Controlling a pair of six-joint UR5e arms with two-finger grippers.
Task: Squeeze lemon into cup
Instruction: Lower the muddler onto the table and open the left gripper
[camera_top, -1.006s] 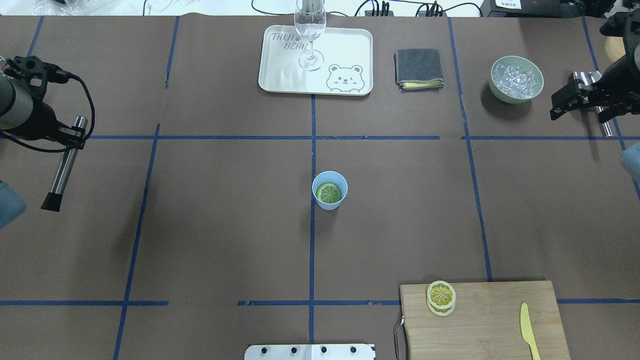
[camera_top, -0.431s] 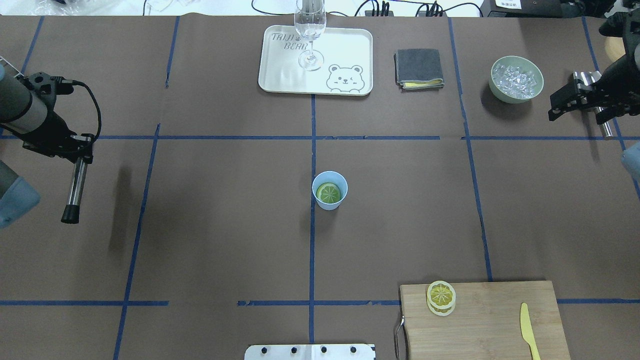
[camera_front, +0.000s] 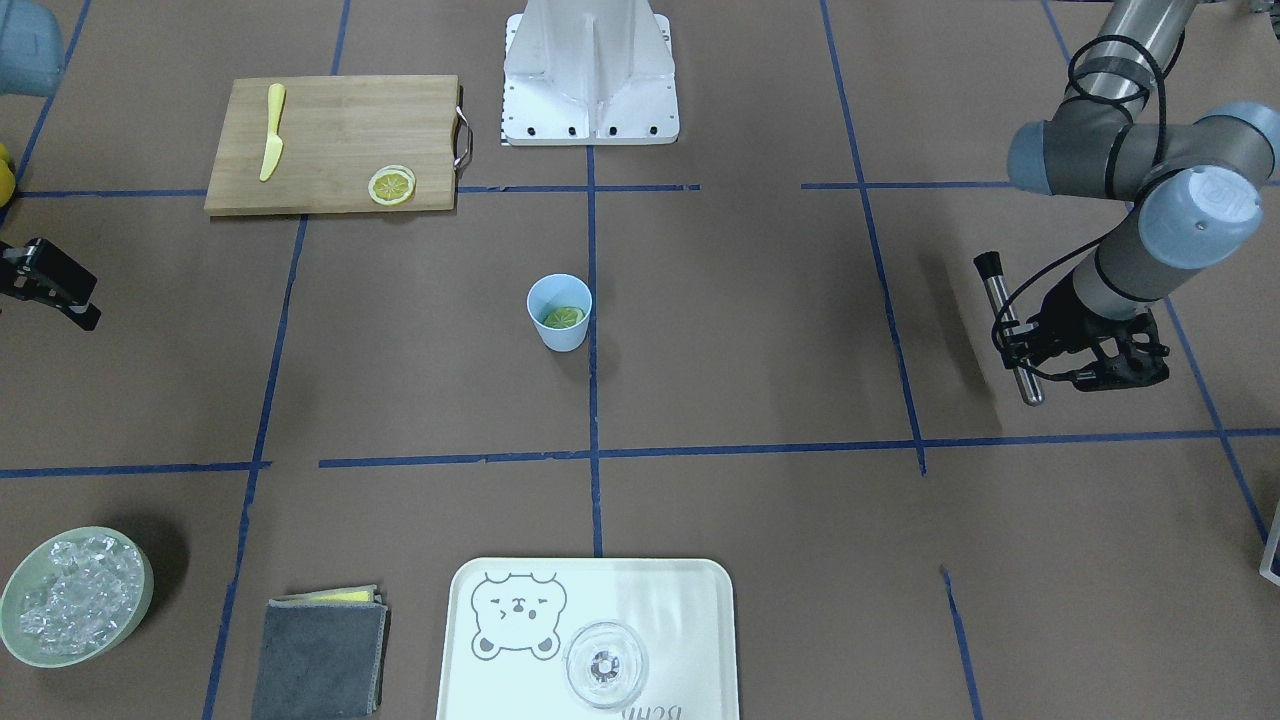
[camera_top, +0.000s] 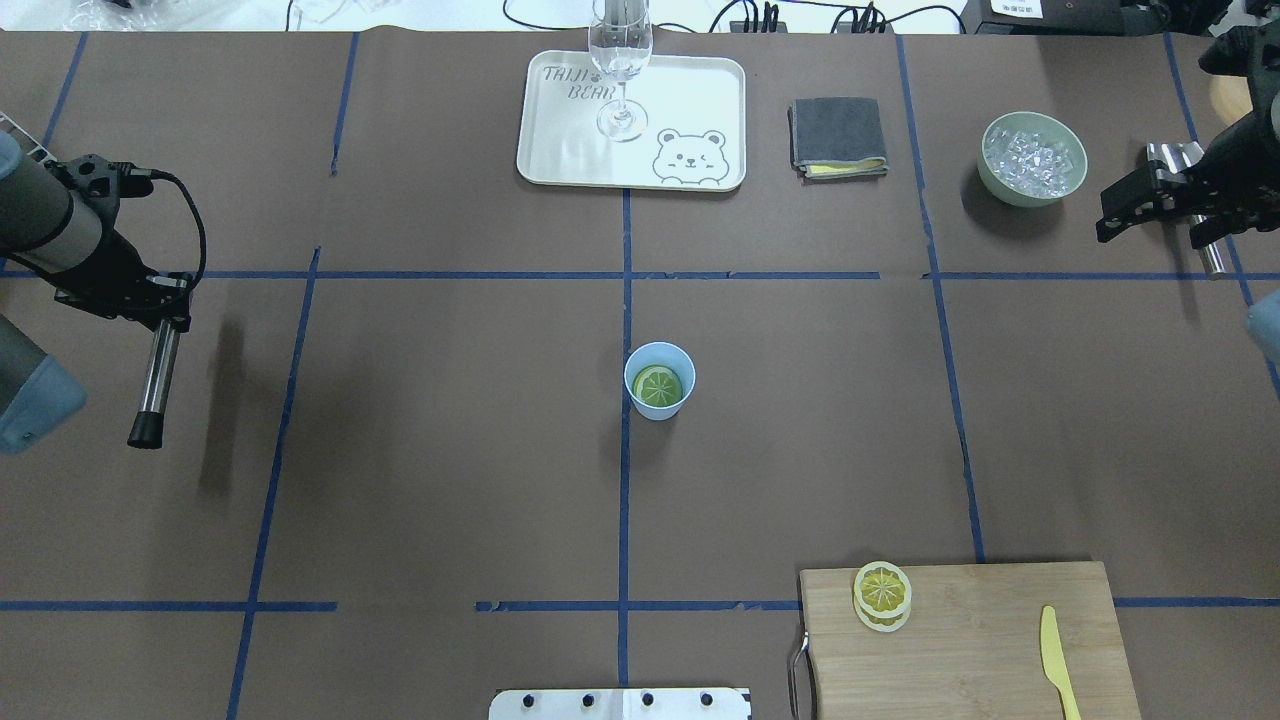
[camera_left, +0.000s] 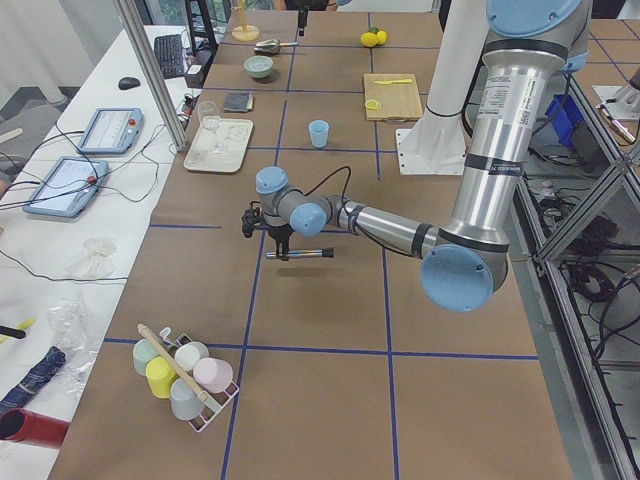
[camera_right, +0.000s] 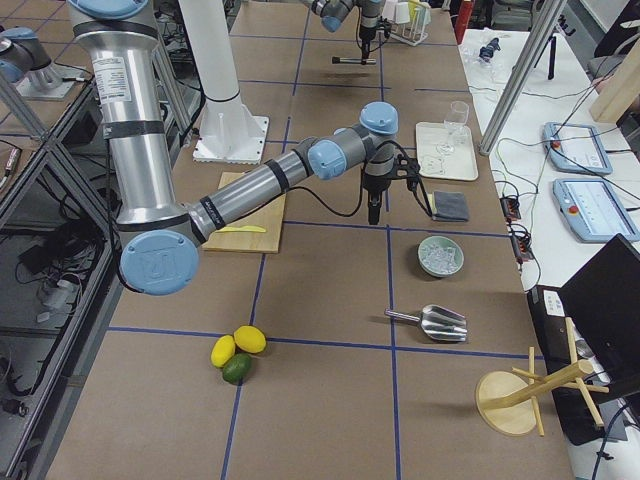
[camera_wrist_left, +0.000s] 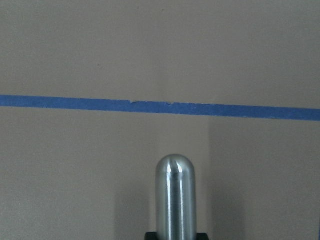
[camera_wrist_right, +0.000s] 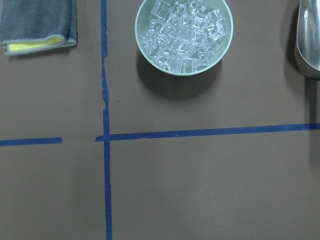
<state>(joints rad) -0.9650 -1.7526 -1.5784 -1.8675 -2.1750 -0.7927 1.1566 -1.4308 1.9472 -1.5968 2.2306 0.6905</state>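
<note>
The light-blue cup (camera_top: 660, 404) stands upright at the table's middle, and the yellow-green lemon slice (camera_top: 658, 386) lies inside it, face up. Both also show in the front-facing view, the cup (camera_front: 562, 336) and the lemon (camera_front: 563, 317). My left gripper (camera_top: 165, 308) is far to the cup's left, above the table, shut on a metal muddler (camera_top: 153, 378) with a black tip; its rounded steel end (camera_wrist_left: 175, 195) shows at the bottom middle of the left wrist view. My right gripper (camera_top: 1112, 212) is far right beside the ice bowl; it holds nothing and its fingers are open.
A pale green bowl of ice (camera_top: 1000, 188) and a metal scoop (camera_wrist_right: 310, 40) lie at the back right. A grey cloth (camera_top: 838, 135) and a bear tray (camera_top: 560, 160) with a clear glass (camera_top: 620, 60) are at the back. A cutting board (camera_top: 1000, 650) holds an orange-yellow slice (camera_top: 882, 595) and a yellow knife (camera_top: 1055, 660).
My left arm has shifted a little to the right and toward the robot with the muddler, which now points straighter down the view. The right gripper, cup and lemon have not moved.
</note>
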